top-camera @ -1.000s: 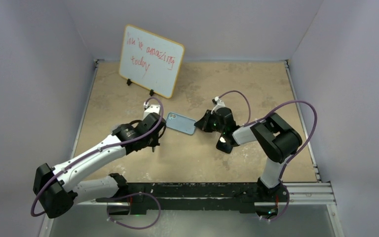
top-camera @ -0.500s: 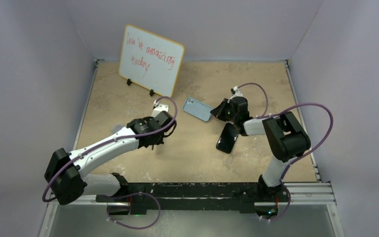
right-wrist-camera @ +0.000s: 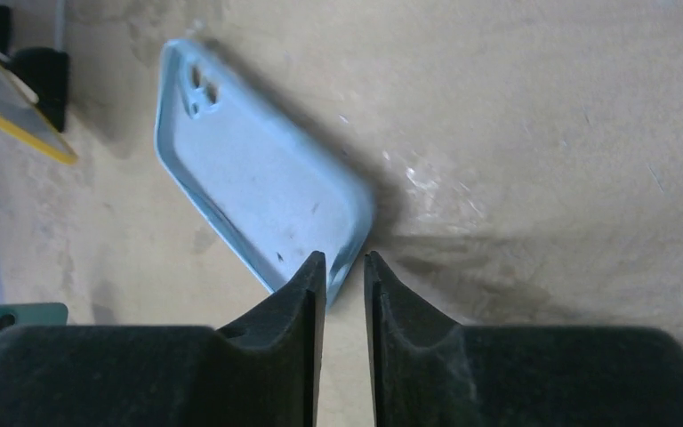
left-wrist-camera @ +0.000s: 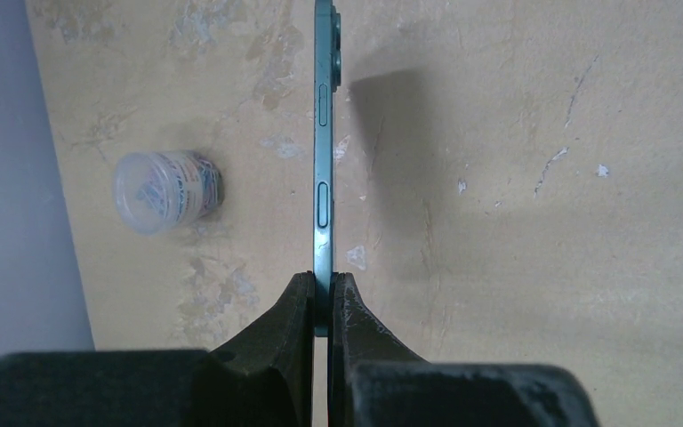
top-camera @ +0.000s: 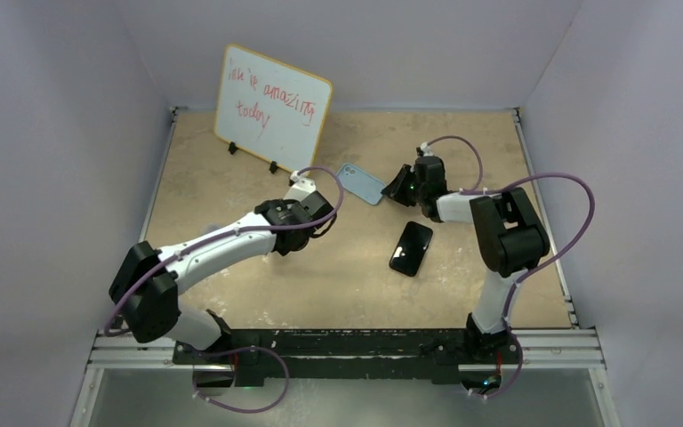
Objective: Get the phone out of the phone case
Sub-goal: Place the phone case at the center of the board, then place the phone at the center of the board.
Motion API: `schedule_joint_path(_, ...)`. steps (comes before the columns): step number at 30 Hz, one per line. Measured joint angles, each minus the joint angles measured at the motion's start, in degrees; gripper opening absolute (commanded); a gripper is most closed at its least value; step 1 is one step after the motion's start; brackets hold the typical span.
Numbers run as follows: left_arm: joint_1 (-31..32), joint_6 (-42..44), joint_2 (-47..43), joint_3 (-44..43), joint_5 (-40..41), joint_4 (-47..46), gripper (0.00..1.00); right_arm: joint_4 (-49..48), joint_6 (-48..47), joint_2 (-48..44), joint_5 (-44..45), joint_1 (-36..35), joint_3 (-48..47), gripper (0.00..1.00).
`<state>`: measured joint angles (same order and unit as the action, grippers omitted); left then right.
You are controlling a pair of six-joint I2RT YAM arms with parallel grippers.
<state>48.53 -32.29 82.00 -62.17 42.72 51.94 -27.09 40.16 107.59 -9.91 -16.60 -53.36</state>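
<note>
My left gripper [left-wrist-camera: 323, 277] is shut on the bottom end of a teal phone [left-wrist-camera: 323, 178], held edge-on above the table with its side buttons showing. In the top view the left gripper [top-camera: 322, 212] is left of centre. The empty light-blue phone case [right-wrist-camera: 249, 169] faces inside-up, its camera cutout visible. My right gripper [right-wrist-camera: 345, 258] is opening at the case's near corner, one finger inside and one outside. In the top view the case [top-camera: 362, 182] sits between the two grippers, next to my right gripper [top-camera: 397, 189]. The phone's corner shows in the right wrist view [right-wrist-camera: 18, 316].
A black phone [top-camera: 411, 247] lies flat on the table in front of the right gripper. A whiteboard [top-camera: 271, 108] with red writing stands at the back left. A small clear jar [left-wrist-camera: 167, 191] stands on the table left of the held phone.
The phone and case have come apart. My right gripper has carried the case back and to the right. My left arm has swung right and back with the phone.
</note>
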Motion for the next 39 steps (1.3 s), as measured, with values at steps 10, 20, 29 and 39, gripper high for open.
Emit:
schedule_joint_path(10, 0.79, 1.99, 7.37, 0.0, 1.2, -0.81, 0.0, 5.77, -2.45, -2.73, 1.46, 0.9, 0.46, 0.66)
schedule_joint_path(20, 2.95, 1.97, 13.53, -1.51, 3.67, -1.49, 0.0, 4.96, -5.31, -22.27, 0.44, 0.92, 14.27, 0.8)
schedule_joint_path(29, 3.67, 1.9, 20.79, -2.01, 5.53, -3.82, 0.0, 5.09, -5.05, -42.18, -2.05, 0.92, 25.18, 0.85)
schedule_joint_path(39, 4.09, 2.16, 25.9, -2.38, 5.44, -5.75, 0.0, 13.11, -7.89, -53.62, 0.09, 0.92, 29.2, 0.88)
